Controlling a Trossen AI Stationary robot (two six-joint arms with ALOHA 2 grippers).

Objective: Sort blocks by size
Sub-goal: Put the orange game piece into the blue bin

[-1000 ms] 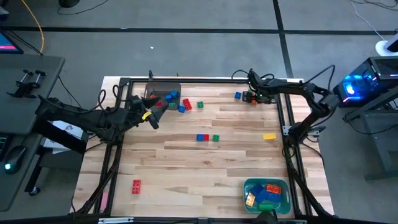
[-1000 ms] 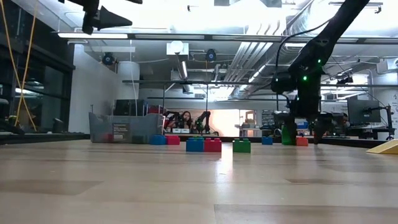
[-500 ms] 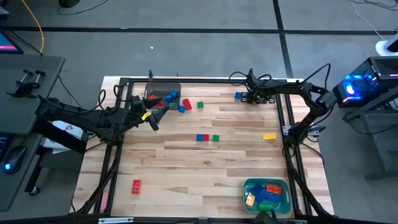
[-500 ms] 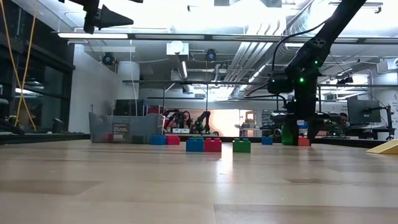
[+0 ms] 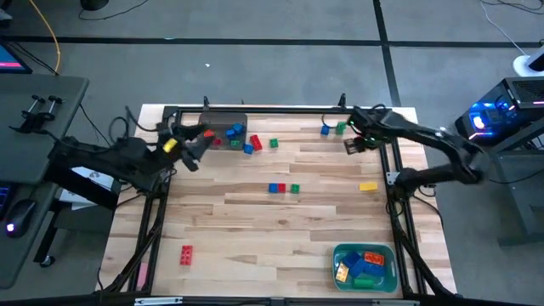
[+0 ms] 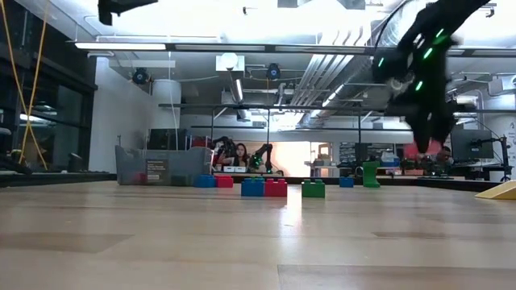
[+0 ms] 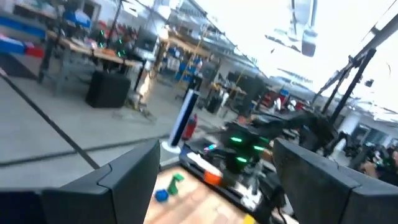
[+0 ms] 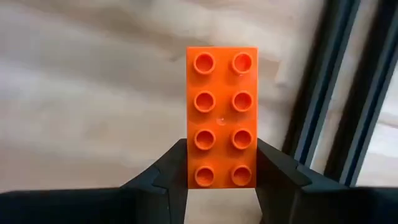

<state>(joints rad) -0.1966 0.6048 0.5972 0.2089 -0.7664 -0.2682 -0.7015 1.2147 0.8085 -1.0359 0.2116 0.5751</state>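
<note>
An orange brick [image 8: 221, 117], long, with eight studs in two rows of four, was clamped at one end between the fingers [image 8: 277, 171] of the right gripper [image 5: 352, 145] and lifted clear of the table [image 5: 255, 221], near the far right corner beside the black frame rail [image 8: 323, 93]. A green brick [image 5: 340, 127] and a blue brick [image 5: 325, 131] stood just beyond it at the far edge. At mid-table a blue, a red and a green brick [image 5: 295, 189] sat in a row, a yellow brick [image 5: 368, 186] lay toward the right rail, and a red brick [image 5: 186, 253] lay alone near the front left. More red, blue and green bricks clustered by the grey bin [image 5: 223, 126] at the far left, and a teal bin [image 5: 365, 265] at the front right held orange and blue bricks. The left gripper [image 5: 192, 144] hung raised above the table's far left, its fingers [image 7: 127, 180] spread wide and holding nothing. The surface was pale wood planking inside a black frame; the low view showed a workshop behind, with ceiling ducts, strip lights and benches.
</note>
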